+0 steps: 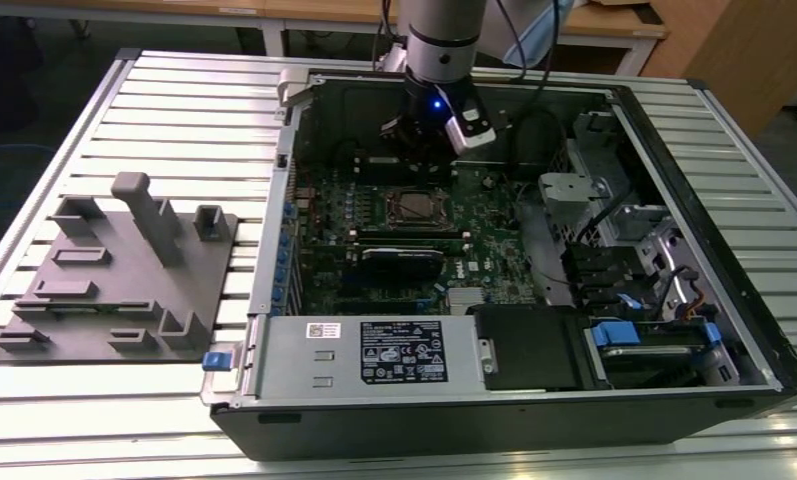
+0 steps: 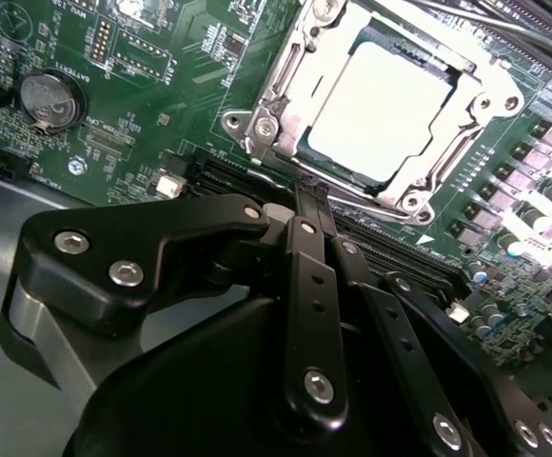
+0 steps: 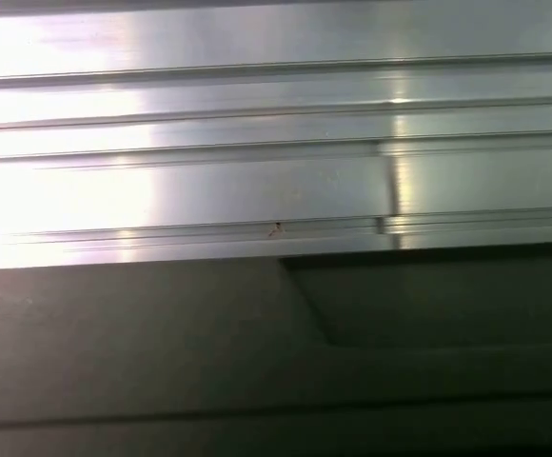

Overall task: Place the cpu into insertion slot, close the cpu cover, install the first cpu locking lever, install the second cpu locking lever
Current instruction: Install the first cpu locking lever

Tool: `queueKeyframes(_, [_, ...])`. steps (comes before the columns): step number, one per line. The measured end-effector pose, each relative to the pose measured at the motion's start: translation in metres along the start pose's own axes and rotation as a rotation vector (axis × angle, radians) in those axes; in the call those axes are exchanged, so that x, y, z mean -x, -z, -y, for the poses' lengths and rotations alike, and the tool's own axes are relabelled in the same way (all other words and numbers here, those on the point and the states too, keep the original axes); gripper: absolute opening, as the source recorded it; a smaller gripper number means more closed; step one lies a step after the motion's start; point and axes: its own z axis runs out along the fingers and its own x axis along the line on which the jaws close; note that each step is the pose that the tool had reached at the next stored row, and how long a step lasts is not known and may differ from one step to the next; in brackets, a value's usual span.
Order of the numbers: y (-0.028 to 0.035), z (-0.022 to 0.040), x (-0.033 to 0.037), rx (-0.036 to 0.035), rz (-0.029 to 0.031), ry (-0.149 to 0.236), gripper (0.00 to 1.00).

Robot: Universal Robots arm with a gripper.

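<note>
The gripper (image 1: 420, 158) hung inside the open computer case (image 1: 718, 300), above the far part of the green motherboard (image 1: 325, 200) and just beyond the socket, with a blue light glowing on the wrist above it. In the second wrist view its black fingers (image 2: 306, 238) lay pressed together with nothing between them, their tips (image 2: 306, 195) pointing at the near edge of the socket without touching it. The cpu (image 2: 381, 109) sat in the socket, its pale metal top facing up; in the exterior view it showed as a small square (image 1: 409, 207) near the middle of the board. The cpu cover (image 2: 281, 90) lay flat around it, framing the chip through its window. Whether the locking levers were latched could not be told. A round coin battery (image 2: 49, 98) sat on the board, well apart from the socket. At the near side of the case lay the power supply box (image 1: 298, 360), carrying a black-and-white printed label (image 1: 401, 352) and a smaller white sticker (image 1: 322, 330). On the slatted metal counter (image 1: 171, 90), at the exterior view's left, stood a grey moulded fixture (image 1: 118, 290). The first wrist view showed the counter's slats (image 3: 257, 171).
</note>
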Motion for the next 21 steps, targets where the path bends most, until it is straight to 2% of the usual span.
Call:
queueKeyframes(13, [-0.0001,-0.0004,0.0054,-0.0002,0.0,-0.015,0.11])
queueKeyframes(21, [-0.0001,-0.0004,0.0055,-0.0002,0.0,-0.015,0.11])
